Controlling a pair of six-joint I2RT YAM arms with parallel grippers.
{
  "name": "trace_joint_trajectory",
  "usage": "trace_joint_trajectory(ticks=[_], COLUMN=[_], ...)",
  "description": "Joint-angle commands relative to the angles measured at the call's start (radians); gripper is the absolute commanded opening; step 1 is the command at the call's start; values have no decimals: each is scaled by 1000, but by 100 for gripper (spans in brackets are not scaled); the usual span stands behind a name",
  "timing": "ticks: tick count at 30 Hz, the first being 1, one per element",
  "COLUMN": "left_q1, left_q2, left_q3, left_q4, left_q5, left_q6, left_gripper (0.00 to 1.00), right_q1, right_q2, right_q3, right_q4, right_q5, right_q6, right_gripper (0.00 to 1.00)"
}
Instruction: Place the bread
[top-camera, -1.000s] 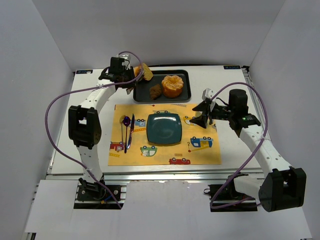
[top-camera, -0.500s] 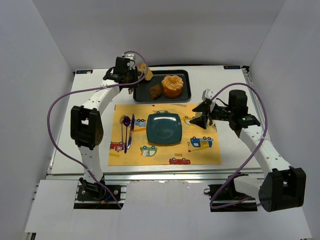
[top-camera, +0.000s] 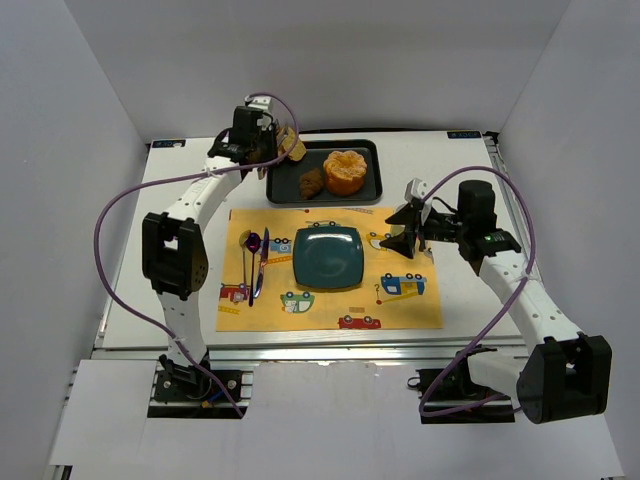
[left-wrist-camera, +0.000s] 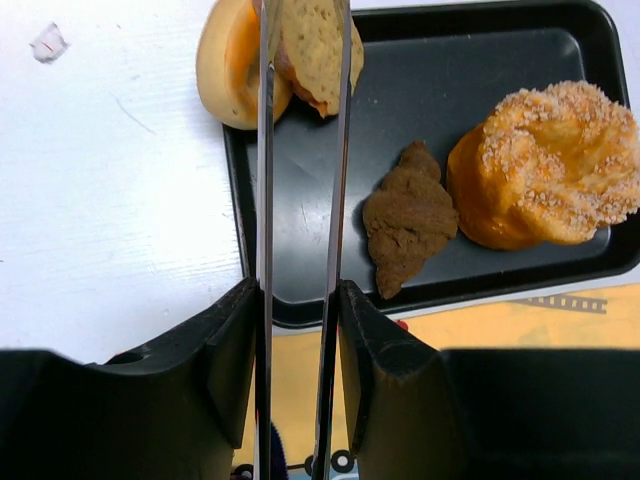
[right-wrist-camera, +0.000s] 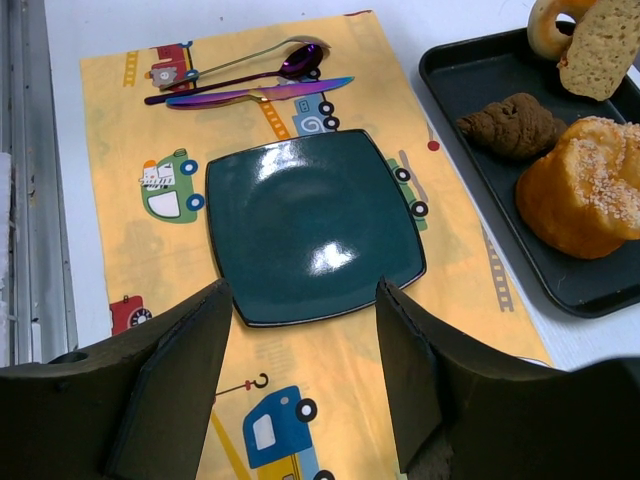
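The bread (left-wrist-camera: 318, 45), a flat tan slice with a brown crust edge, lies loose below the metal tongs (left-wrist-camera: 264, 180). It rests at the far left corner of the black tray (left-wrist-camera: 300, 200). My left gripper (left-wrist-camera: 298, 295) is shut on the tongs' two blades. In the top view the bread (top-camera: 293, 148) sits just right of the left gripper (top-camera: 262, 145). It also shows in the right wrist view (right-wrist-camera: 600, 45). My right gripper (right-wrist-camera: 305, 380) is open and empty, above the mat right of the dark teal plate (right-wrist-camera: 312, 225).
A golden ring roll (left-wrist-camera: 230, 65) lies on the tray's left corner beside the bread. A dark brown chunk (left-wrist-camera: 408, 215) and a large sugared orange bun (left-wrist-camera: 550, 165) lie in the tray. A spoon and knife (right-wrist-camera: 240, 80) lie on the yellow placemat (top-camera: 400, 300), left of the plate.
My left gripper has shifted a little up and back with the tongs. The right arm has not moved.
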Motion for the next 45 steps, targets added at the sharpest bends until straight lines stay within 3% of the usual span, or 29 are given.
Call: trace_joint_trajectory(ticks=[1, 21, 30, 39, 45], left_q1=[-4, -5, -4, -4, -6], left_q2=[-4, 88, 94, 59, -64], left_q3=[57, 113, 113, 126, 57], left_q4=[10, -10, -15, -1, 55], left_q5=[-46, -42, -23, 17, 62], left_q6=[17, 16, 12, -16, -66], left_gripper=[46, 47, 30, 3, 0], right_q1=[-8, -15, -18, -21, -24], right_q2=[-10, -11, -10, -17, -25], right_q3=[-12, -23, -23, -25, -27], right_q4=[29, 35, 42, 41, 39], right_q5=[-24, -31, -36, -38, -38], right_q6=[-2, 4, 8, 11, 12], right_gripper=[65, 65, 65, 65, 65])
